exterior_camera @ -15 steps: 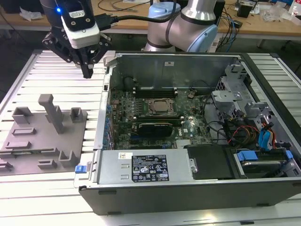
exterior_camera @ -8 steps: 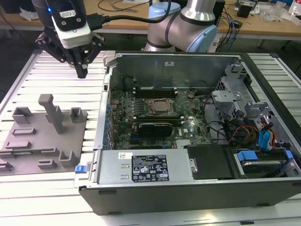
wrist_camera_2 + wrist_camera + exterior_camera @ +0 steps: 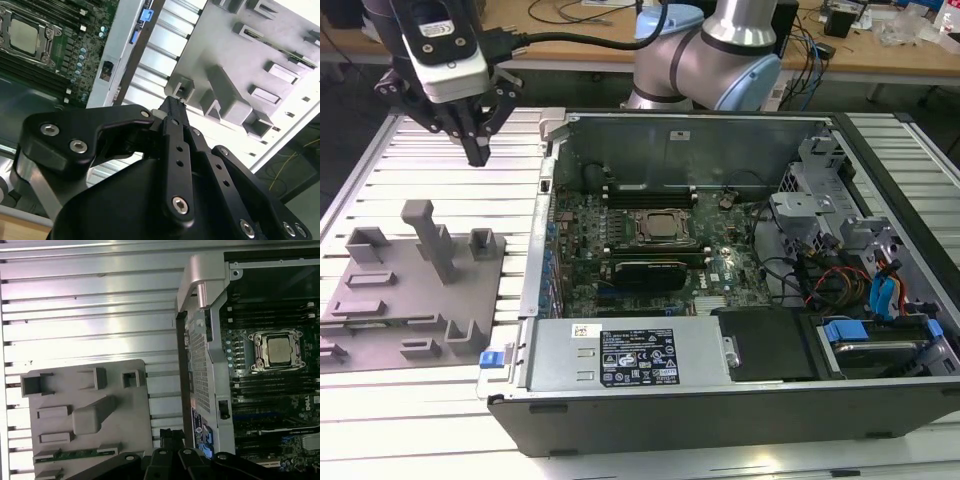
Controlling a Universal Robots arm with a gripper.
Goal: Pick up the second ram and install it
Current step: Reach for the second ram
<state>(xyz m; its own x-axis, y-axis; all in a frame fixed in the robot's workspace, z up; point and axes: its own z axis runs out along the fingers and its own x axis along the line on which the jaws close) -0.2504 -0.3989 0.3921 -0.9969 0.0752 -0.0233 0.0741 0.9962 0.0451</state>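
The second ram is a narrow green stick lying in a slot of the grey fixture plate, seen in the first wrist view. My gripper hangs shut and holds nothing, above the slatted table between the fixture plate and the open computer case. In the second wrist view its black fingers meet at the tip over the plate's edge. The motherboard's processor socket has dark memory slots on both sides of it.
A tall grey post and several low holders rise from the fixture plate. The case's raised metal wall stands at the exterior view's right of the gripper. A black-shrouded card, cables and drive bays fill the case.
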